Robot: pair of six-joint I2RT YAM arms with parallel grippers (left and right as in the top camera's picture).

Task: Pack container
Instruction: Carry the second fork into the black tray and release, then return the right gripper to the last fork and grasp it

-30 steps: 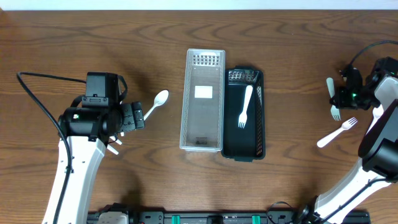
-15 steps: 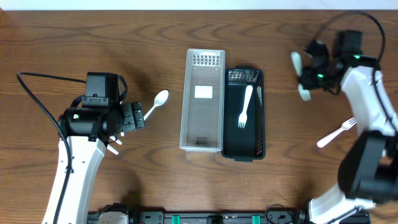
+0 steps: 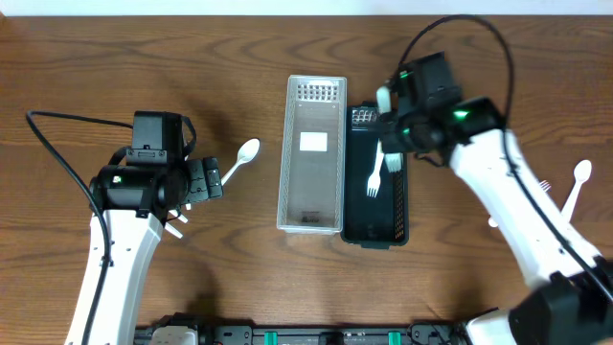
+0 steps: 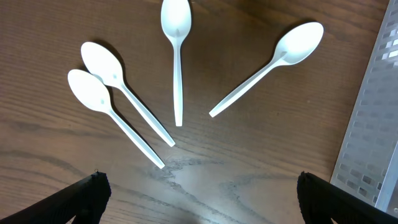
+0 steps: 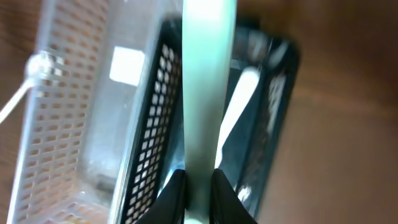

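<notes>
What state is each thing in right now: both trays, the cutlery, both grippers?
Clear perforated plastic tray, no cutlery inside.
Black perforated plastic tray, holds one fork.
Loose white plastic fork, lying flat in the black tray.
Held pale green plastic fork, raised near the black tray.
Five white plastic spoons, lying outside both trays.
Left gripper, open, empty.
Right gripper, shut on the held fork.

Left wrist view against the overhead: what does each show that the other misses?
Left wrist only: the heads of three more white plastic spoons, unseen from above. Overhead only: the black perforated basket holding a white plastic fork, and the right gripper, jaws shut on a pale green plastic utensil. Both: the wooden table, the white plastic spoon nearest the clear perforated tray, and that tray.
</notes>
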